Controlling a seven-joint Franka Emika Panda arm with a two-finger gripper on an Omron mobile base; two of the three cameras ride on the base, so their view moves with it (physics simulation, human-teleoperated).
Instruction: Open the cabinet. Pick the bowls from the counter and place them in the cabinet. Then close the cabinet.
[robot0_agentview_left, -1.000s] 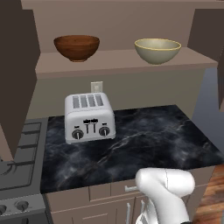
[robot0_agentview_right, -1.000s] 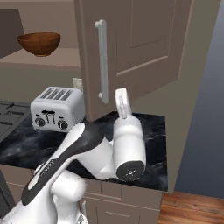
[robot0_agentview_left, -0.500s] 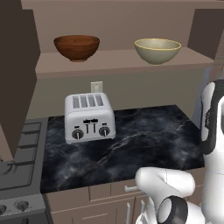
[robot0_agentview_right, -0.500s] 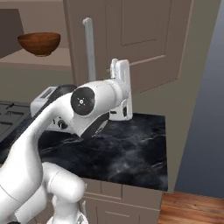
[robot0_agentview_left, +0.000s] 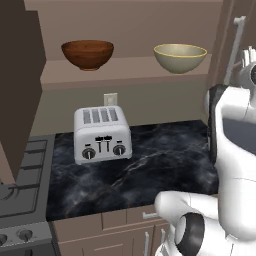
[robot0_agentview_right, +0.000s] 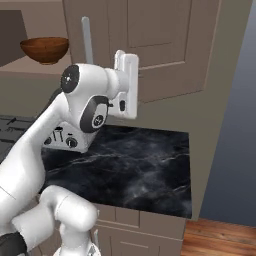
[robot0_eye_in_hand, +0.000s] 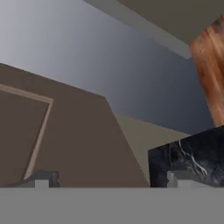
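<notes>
The cabinet stands with both doors swung open. On its brown shelf (robot0_agentview_left: 125, 70) sit the bowls: the reddish-brown wooden one (robot0_agentview_left: 87, 54) at the left and the cream one (robot0_agentview_left: 180, 56) at the right. The wooden bowl (robot0_agentview_right: 45, 49) also shows in the right base view. My gripper (robot0_eye_in_hand: 107, 181) is open, its tips (robot0_eye_in_hand: 41, 179) far apart with nothing between them. It is raised close to the panelled face of the right door (robot0_agentview_right: 165, 45), beside that door's silver bar handle (robot0_agentview_right: 87, 42). The black marble counter (robot0_agentview_left: 150, 165) lies below.
A silver toaster (robot0_agentview_left: 102, 134) stands at the back left of the counter, with the stove top (robot0_agentview_left: 20, 175) to its left. The open left door (robot0_agentview_left: 20, 75) juts out at the left. My arm (robot0_agentview_left: 235, 150) rises over the counter's right end. Wooden floor (robot0_agentview_right: 220, 240) lies to the right.
The arm has swung up and across to the right door. The hand has turned from pointing upward to facing the door's panel. The bowls have not moved, but the right door has swung further open.
</notes>
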